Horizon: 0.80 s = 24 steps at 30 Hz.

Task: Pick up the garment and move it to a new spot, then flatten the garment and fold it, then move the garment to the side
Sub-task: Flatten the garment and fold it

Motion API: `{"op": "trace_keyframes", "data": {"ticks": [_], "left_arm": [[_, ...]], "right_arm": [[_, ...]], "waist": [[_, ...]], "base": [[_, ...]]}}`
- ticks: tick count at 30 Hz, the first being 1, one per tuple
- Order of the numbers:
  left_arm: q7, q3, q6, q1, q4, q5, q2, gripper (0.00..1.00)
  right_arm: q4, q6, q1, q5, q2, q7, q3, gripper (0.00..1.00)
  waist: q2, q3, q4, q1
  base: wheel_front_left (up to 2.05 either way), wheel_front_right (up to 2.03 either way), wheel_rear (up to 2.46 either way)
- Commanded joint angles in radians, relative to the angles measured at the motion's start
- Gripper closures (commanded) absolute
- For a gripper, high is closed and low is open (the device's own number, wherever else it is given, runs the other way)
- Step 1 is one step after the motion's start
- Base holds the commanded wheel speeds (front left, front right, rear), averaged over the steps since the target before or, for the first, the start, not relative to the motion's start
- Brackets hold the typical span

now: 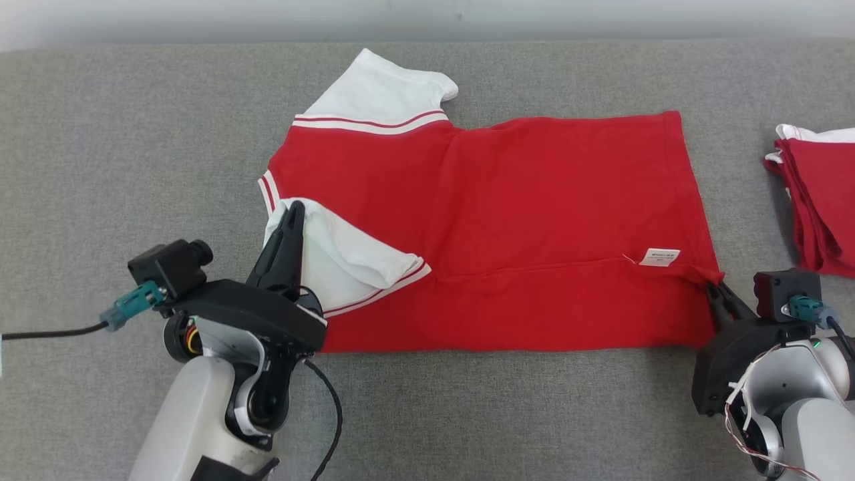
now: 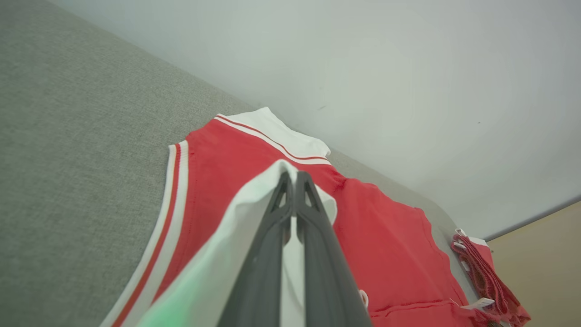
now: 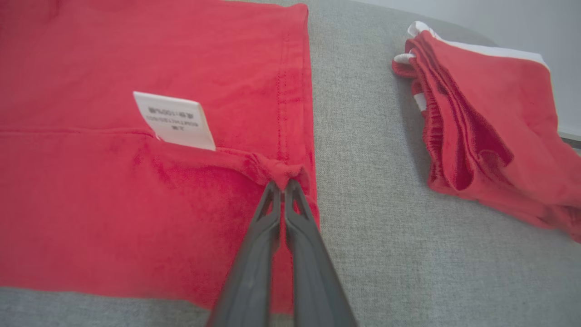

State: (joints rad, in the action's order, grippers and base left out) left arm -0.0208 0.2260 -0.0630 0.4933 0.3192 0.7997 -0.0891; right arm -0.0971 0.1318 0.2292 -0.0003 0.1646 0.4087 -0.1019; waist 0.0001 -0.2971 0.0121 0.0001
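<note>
grey padded surface [image 1: 100, 167], red garment [image 1: 534, 200] flat mid-frame. our left gripper [image 1: 295, 208] clamps the white sleeve [image 1: 354, 257], right gripper [image 1: 713, 287] clamps the hem corner [image 1: 705, 272]. we risk thin pinches slipping, uneven pulls bunching the fold.

Garment [image 1: 534, 200]: matt red knit cloth. Work surface [image 1: 133, 133]: coarse grey woven fabric. Right gripper [image 3: 283, 184] fingers [image 3: 248, 281]: smooth, matt dark plastic.
</note>
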Motion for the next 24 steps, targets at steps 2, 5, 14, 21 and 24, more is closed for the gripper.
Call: {"op": "trace_keyframes", "data": {"ticks": [2, 5, 14, 21, 24], "left_arm": [[-0.013, 0.009, -0.004, 0.033, 0.021, -0.019, -0.002, 1.00], [-0.021, 0.013, -0.006, 0.058, 0.041, -0.029, -0.003, 1.00], [-0.042, 0.022, -0.008, 0.106, 0.087, -0.050, -0.009, 1.00], [-0.080, 0.042, 0.003, 0.122, 0.154, -0.095, -0.027, 0.00], [-0.114, 0.045, 0.009, 0.098, 0.176, -0.117, -0.045, 0.00]], "right_arm": [[-0.019, -0.003, 0.013, -0.007, -0.002, 0.007, -0.008, 1.00], [-0.027, -0.003, 0.009, -0.010, -0.006, 0.009, -0.016, 1.00], [-0.033, -0.003, 0.018, -0.018, -0.017, -0.002, -0.027, 1.00], [-0.041, -0.003, 0.041, -0.029, -0.052, -0.043, -0.067, 0.00], [-0.042, -0.003, 0.043, -0.033, -0.058, -0.051, -0.076, 0.00]], "waist": [[-0.0001, -0.002, 0.002, -0.0001], [-0.0001, -0.004, 0.000, -0.0001], [-0.0001, -0.008, -0.013, -0.0001], [-0.0001, -0.007, -0.014, -0.0001], [-0.0001, 0.000, -0.012, -0.0001]], "base": [[0.00, 0.00, 0.00], [0.00, 0.00, 0.00], [0.00, 0.00, 0.00], [0.00, 0.00, 0.00], [0.00, 0.00, 0.00]]}}
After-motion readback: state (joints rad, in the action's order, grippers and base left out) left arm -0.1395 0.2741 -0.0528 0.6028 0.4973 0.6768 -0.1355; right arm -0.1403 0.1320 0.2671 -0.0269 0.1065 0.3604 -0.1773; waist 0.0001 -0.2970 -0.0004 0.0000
